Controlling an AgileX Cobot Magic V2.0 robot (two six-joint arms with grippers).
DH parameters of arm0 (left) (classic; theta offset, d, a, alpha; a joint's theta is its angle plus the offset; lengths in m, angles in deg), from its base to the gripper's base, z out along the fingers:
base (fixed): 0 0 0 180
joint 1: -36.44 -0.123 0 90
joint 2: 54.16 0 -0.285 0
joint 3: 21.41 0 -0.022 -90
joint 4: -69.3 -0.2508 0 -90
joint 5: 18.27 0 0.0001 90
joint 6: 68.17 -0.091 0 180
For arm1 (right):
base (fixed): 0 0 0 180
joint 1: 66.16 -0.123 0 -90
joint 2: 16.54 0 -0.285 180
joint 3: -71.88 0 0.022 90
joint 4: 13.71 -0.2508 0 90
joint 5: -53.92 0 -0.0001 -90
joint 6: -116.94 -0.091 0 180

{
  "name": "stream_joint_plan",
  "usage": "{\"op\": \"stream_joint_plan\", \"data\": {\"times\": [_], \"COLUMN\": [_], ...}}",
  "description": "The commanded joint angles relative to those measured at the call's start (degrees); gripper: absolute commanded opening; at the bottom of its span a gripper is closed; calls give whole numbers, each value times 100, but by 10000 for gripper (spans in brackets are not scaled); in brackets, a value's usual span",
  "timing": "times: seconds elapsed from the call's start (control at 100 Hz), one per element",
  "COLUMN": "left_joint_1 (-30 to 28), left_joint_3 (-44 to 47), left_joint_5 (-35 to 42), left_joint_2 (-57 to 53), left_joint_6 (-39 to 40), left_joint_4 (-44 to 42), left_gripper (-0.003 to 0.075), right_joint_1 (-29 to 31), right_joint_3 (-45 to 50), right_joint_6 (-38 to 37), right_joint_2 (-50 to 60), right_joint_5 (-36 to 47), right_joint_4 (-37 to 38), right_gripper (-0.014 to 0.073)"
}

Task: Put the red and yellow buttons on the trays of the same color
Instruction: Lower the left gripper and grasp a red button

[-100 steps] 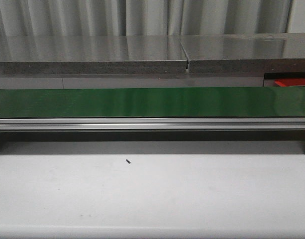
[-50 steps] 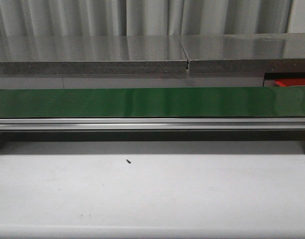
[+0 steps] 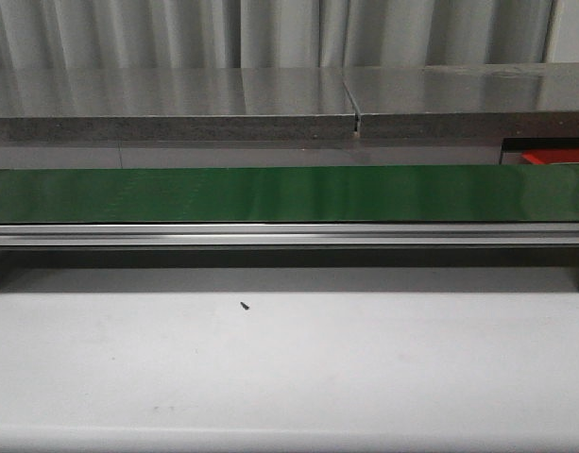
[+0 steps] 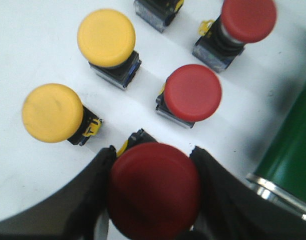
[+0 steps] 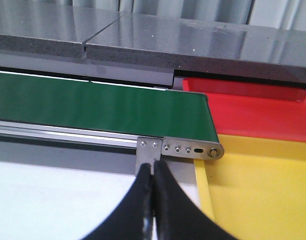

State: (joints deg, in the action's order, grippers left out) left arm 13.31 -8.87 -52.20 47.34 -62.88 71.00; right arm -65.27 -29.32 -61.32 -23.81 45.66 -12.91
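- The left claw point(image 4: 153, 200) grips a red button point(image 4: 153, 189) by its cap, one black finger point(image 4: 95, 187) on each side.
- Just beyond it on the white desk point(image 4: 33, 45) stand another red button point(image 4: 192, 93) and a third red one point(image 4: 248, 19), with two yellow buttons point(image 4: 106, 37) beside them (a green belt edge point(image 4: 292, 150) lies close by).
- The right claw point(image 5: 153, 200) is closed on nothing, fingers pressed together.
- Past it lie the conveyor belt point(image 5: 93, 107), the yellow tray point(image 5: 262, 190) and the red tray point(image 5: 257, 112), side by side.

Nothing has changed in the front view; green belt point(image 3: 289, 193) unmoved
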Motion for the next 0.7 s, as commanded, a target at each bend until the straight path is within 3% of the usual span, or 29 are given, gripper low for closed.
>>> {"op": "stream_joint_plan", "data": {"times": [0.0, 0.39, 0.69], "left_joint_1": [216, 1529, 1810], "left_joint_3": [-170, -878, -1266], "left_joint_5": [107, -104, -162], "left_joint_2": [-586, -577, 274], "left_joint_6": [17, -412, -412], "left_joint_4": [80, 163, 176], "left_gripper": [-19, -19, -19], "right_joint_1": [-4, -4, -4], "right_joint_3": [-7, -7, -7], "right_joint_6": [23, 23, 23], "right_joint_2": [104, 104, 104], "right_joint_5": [488, 488, 488], "right_joint_4": [60, 60, 60], "right_gripper": [-66, -66, -66]}}
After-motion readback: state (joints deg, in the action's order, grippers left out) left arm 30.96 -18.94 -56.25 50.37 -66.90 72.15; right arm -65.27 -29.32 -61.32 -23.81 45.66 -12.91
